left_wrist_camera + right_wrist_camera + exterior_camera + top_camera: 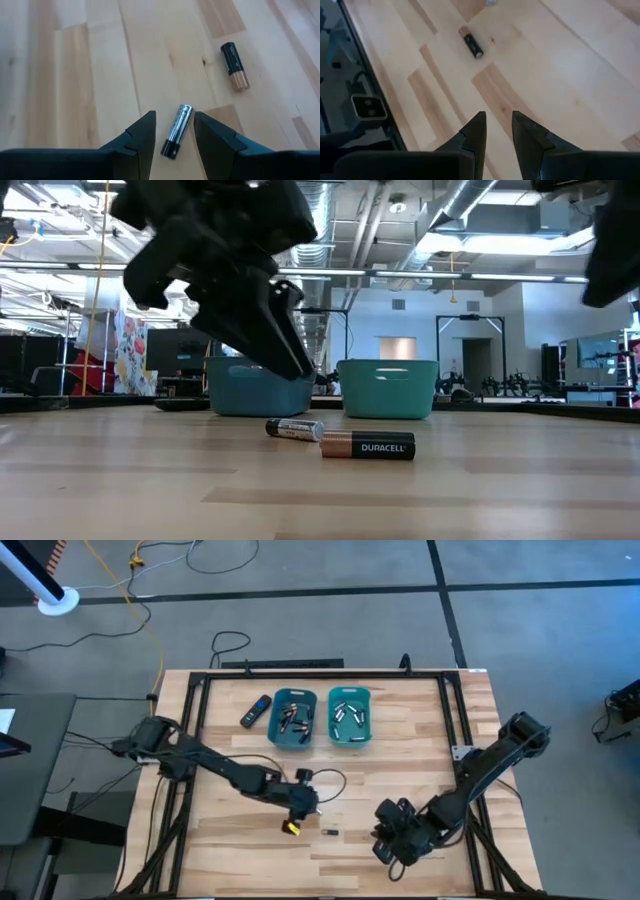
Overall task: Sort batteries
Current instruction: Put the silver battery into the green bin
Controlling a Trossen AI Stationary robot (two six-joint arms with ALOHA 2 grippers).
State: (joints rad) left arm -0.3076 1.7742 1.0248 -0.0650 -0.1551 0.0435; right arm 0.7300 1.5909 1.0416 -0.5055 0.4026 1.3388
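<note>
Two batteries (367, 446) lie before two teal bins (388, 388) on the table (150, 480).

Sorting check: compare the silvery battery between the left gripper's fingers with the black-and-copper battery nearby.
The silvery cylindrical battery lies between the left gripper's open fingers; the black-and-copper Duracell battery lies apart, untouched. The first is silver with a dark end, the second black with a copper end. Both lie flat on the wooden table.

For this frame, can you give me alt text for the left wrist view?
The left gripper hangs open over a light wooden table, its two dark fingers either side of a silvery battery lying flat between them. A dark battery with a copper end lies farther off on the wood.
</note>
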